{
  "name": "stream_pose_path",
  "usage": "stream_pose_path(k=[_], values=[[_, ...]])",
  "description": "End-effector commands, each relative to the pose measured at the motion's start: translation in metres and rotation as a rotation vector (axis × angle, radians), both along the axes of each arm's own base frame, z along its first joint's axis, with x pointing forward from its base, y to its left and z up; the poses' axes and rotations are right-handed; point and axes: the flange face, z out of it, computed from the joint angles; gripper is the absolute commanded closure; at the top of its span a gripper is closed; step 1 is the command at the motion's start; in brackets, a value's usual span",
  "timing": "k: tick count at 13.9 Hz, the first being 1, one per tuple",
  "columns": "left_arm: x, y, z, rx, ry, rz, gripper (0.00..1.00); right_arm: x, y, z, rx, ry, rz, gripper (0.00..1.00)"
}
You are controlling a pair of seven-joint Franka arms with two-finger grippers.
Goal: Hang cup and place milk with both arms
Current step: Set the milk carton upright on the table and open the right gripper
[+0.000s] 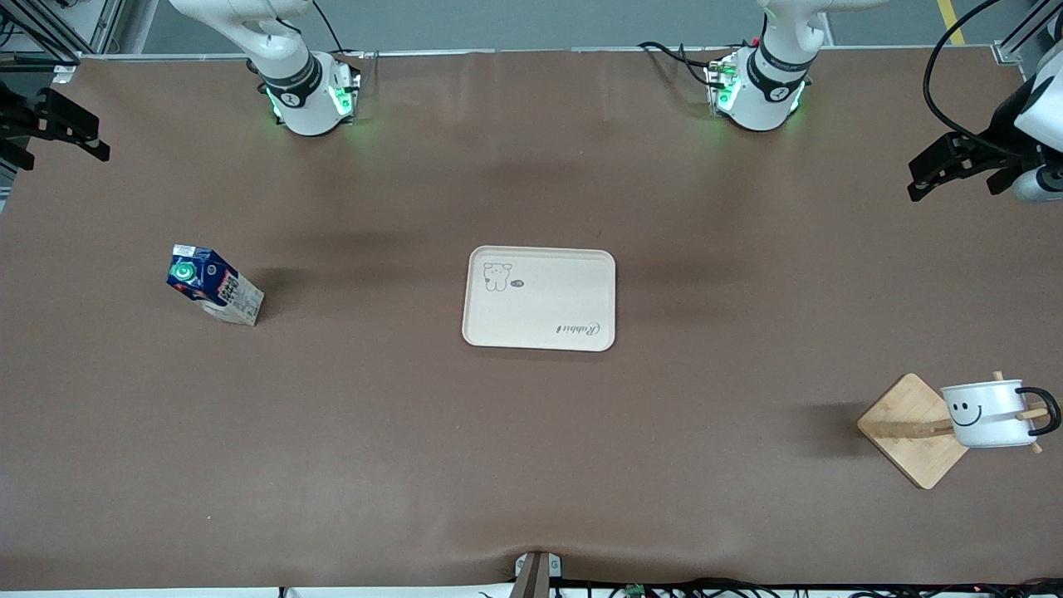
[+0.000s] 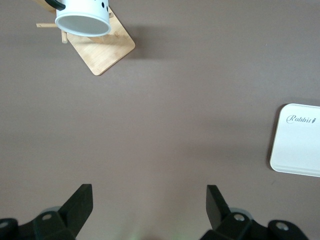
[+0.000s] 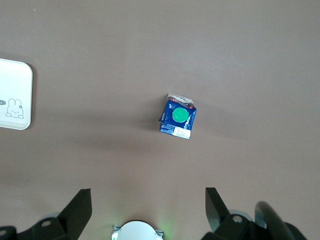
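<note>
The cup (image 1: 988, 413), a white mug with a black smiley face, hangs by its black handle on a peg of a wooden rack (image 1: 909, 428) near the left arm's end of the table; it also shows as the cup (image 2: 82, 17) in the left wrist view. The milk (image 1: 212, 284) stands upright on the table toward the right arm's end, and in the right wrist view the milk (image 3: 177, 116) shows its green cap. My left gripper (image 1: 922, 178) (image 2: 149, 200) hangs open and empty over the table's edge. My right gripper (image 1: 91, 137) (image 3: 149, 200) hangs open and empty over the other edge.
A flat cream tray (image 1: 540, 297) with a rabbit drawing lies in the middle of the table, between the milk and the rack. Both arm bases (image 1: 307, 95) (image 1: 760, 91) glow green along the edge farthest from the front camera. Cables lie along the near edge.
</note>
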Motion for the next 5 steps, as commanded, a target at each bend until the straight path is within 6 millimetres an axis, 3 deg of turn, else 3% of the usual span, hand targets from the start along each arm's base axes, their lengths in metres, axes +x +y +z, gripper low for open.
stream_pose_path(k=[1,5], values=[[-0.0065,-0.0066,0.0045,0.004,0.022,-0.025,0.00,-0.0001,0.0009,0.0037,-0.023,-0.006,-0.009,0.00],[-0.0080,-0.0145,0.0038,0.009,0.029,-0.037,0.00,0.0072,-0.0004,0.0073,-0.035,-0.014,-0.012,0.00]])
